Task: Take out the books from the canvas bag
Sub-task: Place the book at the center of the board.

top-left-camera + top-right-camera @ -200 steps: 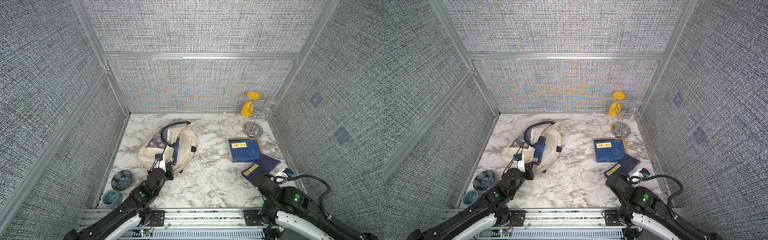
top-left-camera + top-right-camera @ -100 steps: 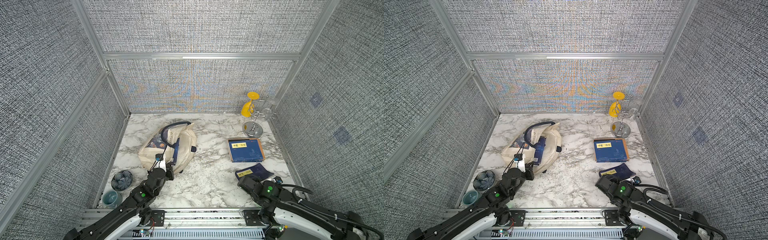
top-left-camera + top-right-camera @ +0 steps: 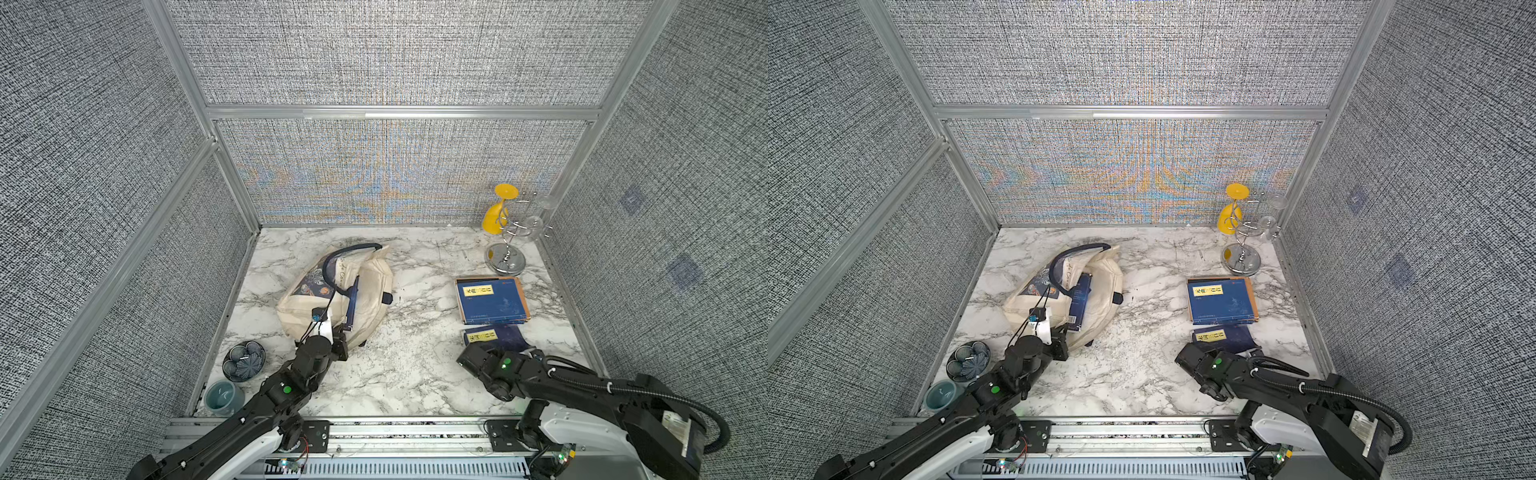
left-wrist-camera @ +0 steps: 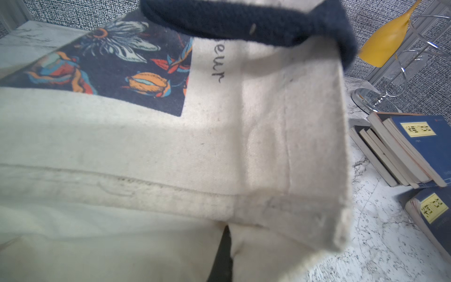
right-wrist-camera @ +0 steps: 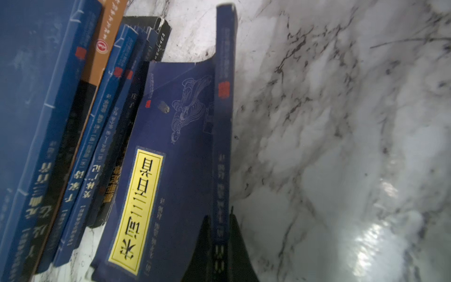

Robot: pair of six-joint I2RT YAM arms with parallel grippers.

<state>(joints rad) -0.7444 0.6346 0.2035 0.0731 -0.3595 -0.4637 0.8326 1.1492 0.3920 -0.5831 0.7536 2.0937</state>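
1. While the canvas bag lies slumped on its side on the marble table in both top views, a navy book shows in its mouth, so the bag is judged not yet empty. Well apart from it, on the right arm's side, a stack of books lies flat. A loose book sits just beside the stack, partly under that arm.
2. From the left wrist, the left gripper is pinched shut on the bag's cream hem. This is probably to pin the bag down and hold its mouth open for the other arm. The bag's inside cannot be seen from here.
3. From the right wrist, the right gripper is clamped narrowly on the loose book's spine, and the book's cover curls away toward the stack. The grip looks meant for setting this book down beside the others.
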